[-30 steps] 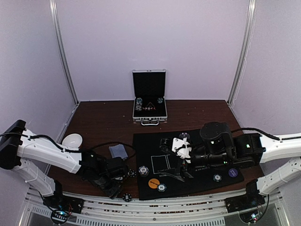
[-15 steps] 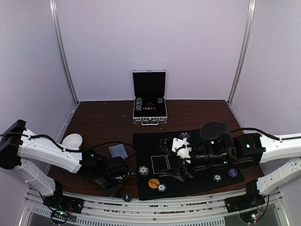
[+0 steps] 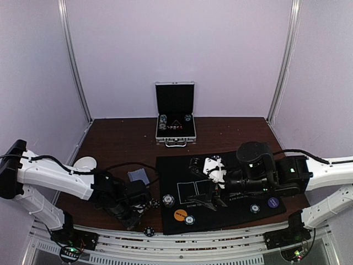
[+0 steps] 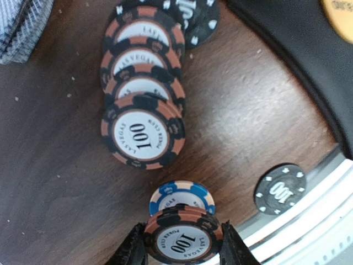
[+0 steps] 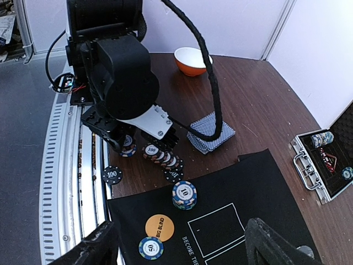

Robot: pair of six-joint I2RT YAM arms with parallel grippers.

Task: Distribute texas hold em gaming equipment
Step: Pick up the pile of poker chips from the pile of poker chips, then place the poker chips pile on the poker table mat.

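My left gripper (image 4: 183,246) is shut on a small stack of orange-and-black 100 chips (image 4: 183,232), held edge to edge just above the brown table. A blue-edged chip (image 4: 181,194) lies under them. Beyond it, a slanted row of orange-and-black chips (image 4: 142,83) is spread out. In the top view this gripper (image 3: 133,213) is left of the black mat (image 3: 231,190). My right gripper (image 5: 182,255) hangs open over the mat, nothing between its fingers. Below it are a blue 10 chip stack (image 5: 184,194), an orange big-blind button (image 5: 159,227) and a 50 chip (image 5: 150,248).
The deck of blue-backed cards (image 3: 138,177) lies left of the mat, under the left arm's cable. A lone black 100 chip (image 3: 149,231) sits by the front rail. A white-and-orange bowl (image 3: 84,164) is far left. The open silver case (image 3: 175,118) stands at the back. A purple button (image 3: 273,202) lies on the mat's right.
My left gripper has closed onto the orange-and-black chips and its arm has shifted slightly. The right gripper has edged a little toward the back of the mat.
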